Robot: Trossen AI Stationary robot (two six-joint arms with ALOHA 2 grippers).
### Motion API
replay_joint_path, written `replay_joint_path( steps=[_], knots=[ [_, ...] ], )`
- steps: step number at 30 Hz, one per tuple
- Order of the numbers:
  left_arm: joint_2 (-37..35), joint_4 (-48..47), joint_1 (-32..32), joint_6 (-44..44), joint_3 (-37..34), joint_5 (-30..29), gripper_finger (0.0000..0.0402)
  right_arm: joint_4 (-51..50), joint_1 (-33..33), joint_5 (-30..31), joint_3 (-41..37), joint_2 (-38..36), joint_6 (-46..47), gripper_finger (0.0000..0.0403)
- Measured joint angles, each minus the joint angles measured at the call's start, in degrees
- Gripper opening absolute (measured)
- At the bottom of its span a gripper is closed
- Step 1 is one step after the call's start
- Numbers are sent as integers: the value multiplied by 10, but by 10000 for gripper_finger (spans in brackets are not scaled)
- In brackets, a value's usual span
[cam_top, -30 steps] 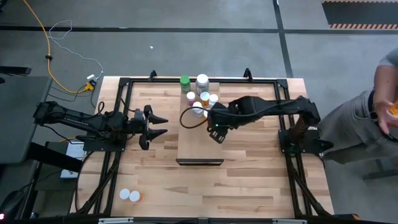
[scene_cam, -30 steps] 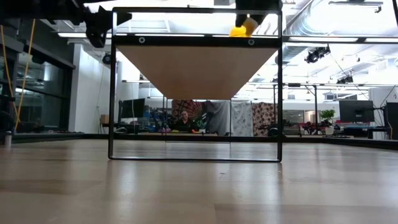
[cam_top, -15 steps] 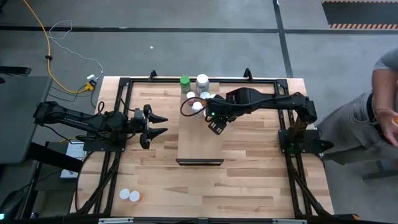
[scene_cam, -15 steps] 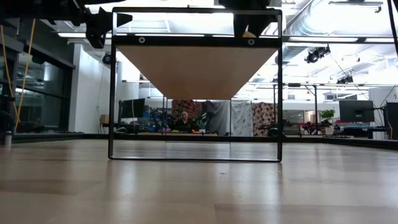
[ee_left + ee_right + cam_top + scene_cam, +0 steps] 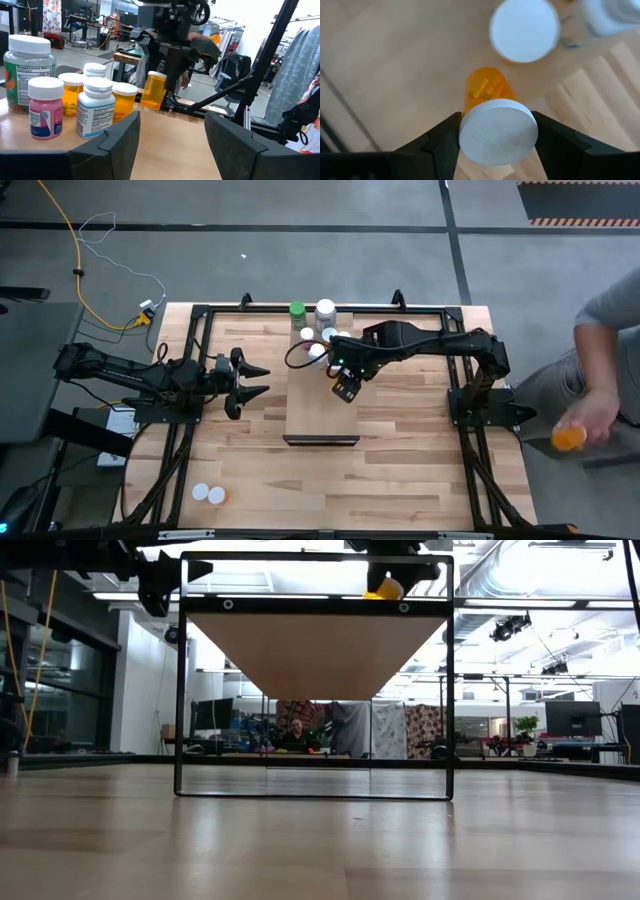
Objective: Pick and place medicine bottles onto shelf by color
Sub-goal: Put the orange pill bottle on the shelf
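The pale wood shelf [image 5: 320, 415] stands in the table's middle. Several medicine bottles [image 5: 318, 330] stand upright in a cluster at its far end: orange, pinkish, white and a large green one, seen close in the left wrist view as the cluster of bottles [image 5: 75, 100]. My right gripper [image 5: 345, 388] is over the shelf just near-side of that cluster, shut on an orange bottle [image 5: 152, 90] with a white cap. My left gripper [image 5: 255, 380] waits open, left of the shelf. Two more bottles [image 5: 208, 495] lie on the table's near left part. My right gripper pinches the orange bottle's white cap [image 5: 470, 135] between its two fingers [image 5: 442, 142], coming from above. The orange body [image 5: 485, 87] hangs below the cap, slightly tilted. Its bottom [image 5: 150, 106] is clear above the shelf, not touching the board.
A black metal frame [image 5: 200, 315] runs round the table. A person [image 5: 600, 380] stands beyond the table's right edge with an orange thing [image 5: 568, 438] in one hand. The shelf's near half [image 5: 322, 425] is bare wood. A yellow cable [image 5: 80, 270] lies on the floor at far left.
My right arm's wrist has moved toward the far edge and a little left, while the gripper has stayed over the shelf with the orange bottle. The person at the right has lowered the hand with the orange thing. My left arm has kept still.
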Motion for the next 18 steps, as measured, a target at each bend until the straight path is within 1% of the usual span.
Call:
replay_joint_path(
  steps=[10,18],
  knots=[
    [0,0,0,-8,0,0,213,39,3,-55,0,7,-31,220],
    [0,0,0,-8,0,0,213,30,3,-57,0,7,-28,220]
  ],
)
